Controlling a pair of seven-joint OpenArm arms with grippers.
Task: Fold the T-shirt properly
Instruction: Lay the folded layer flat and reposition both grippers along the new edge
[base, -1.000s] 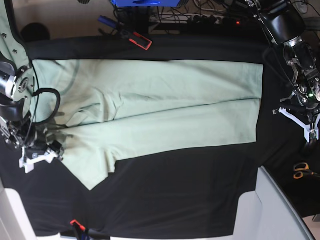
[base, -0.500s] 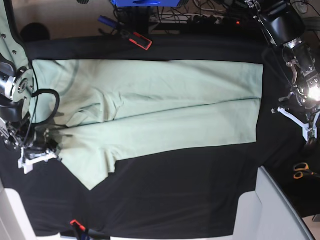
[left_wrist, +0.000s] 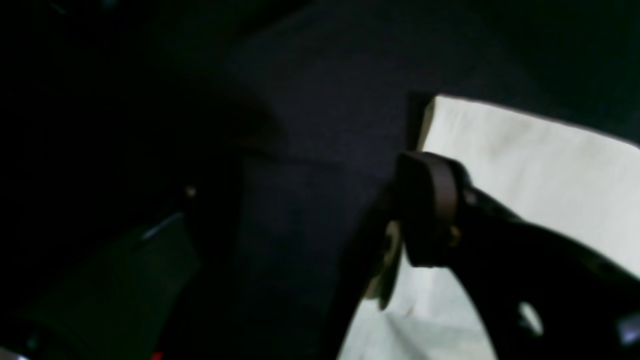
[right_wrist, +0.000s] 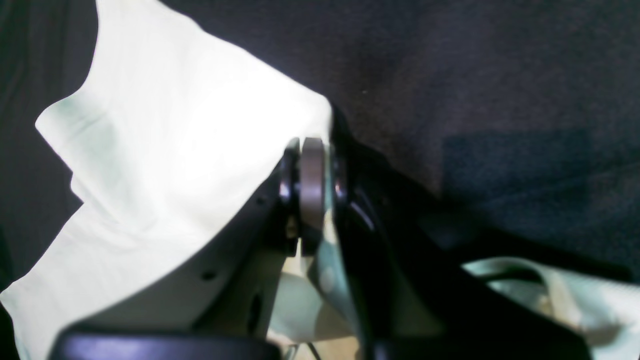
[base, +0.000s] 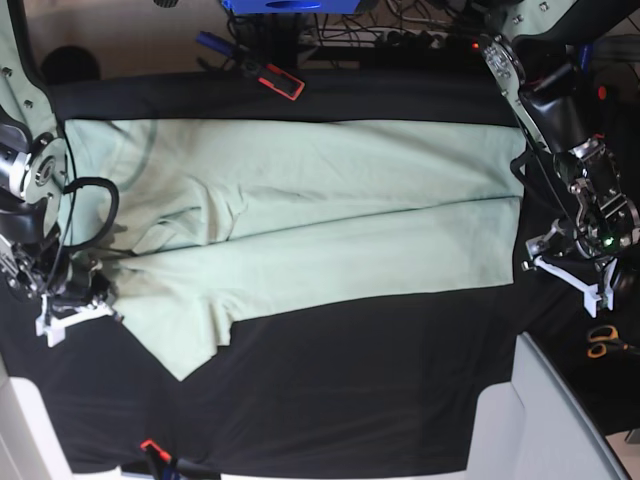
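Observation:
The pale mint-green T-shirt (base: 320, 220) lies partly folded on the black table cover (base: 350, 400), its collar end at the base view's left and its hem at the right. My right gripper (base: 72, 312) sits at the shirt's left edge beside the lower sleeve. In the right wrist view its pads (right_wrist: 306, 185) are pressed together with the shirt's cloth (right_wrist: 175, 140) pinched at them. My left gripper (base: 572, 275) hovers just off the lower hem corner. In the left wrist view it (left_wrist: 300, 215) stands open, one pad (left_wrist: 430, 210) over the shirt's corner (left_wrist: 540, 170).
Orange-handled scissors (base: 600, 342) lie on the cover right of the left gripper. A red and black tool (base: 283, 82) rests at the far edge, with cables behind. A white surface (base: 560, 420) cuts in at the lower right, and a small red clip (base: 150, 447) sits at the near edge.
The left arm has swung in toward the shirt's lower hem corner and its jaws have widened. The right gripper has closed on the cloth at the sleeve edge.

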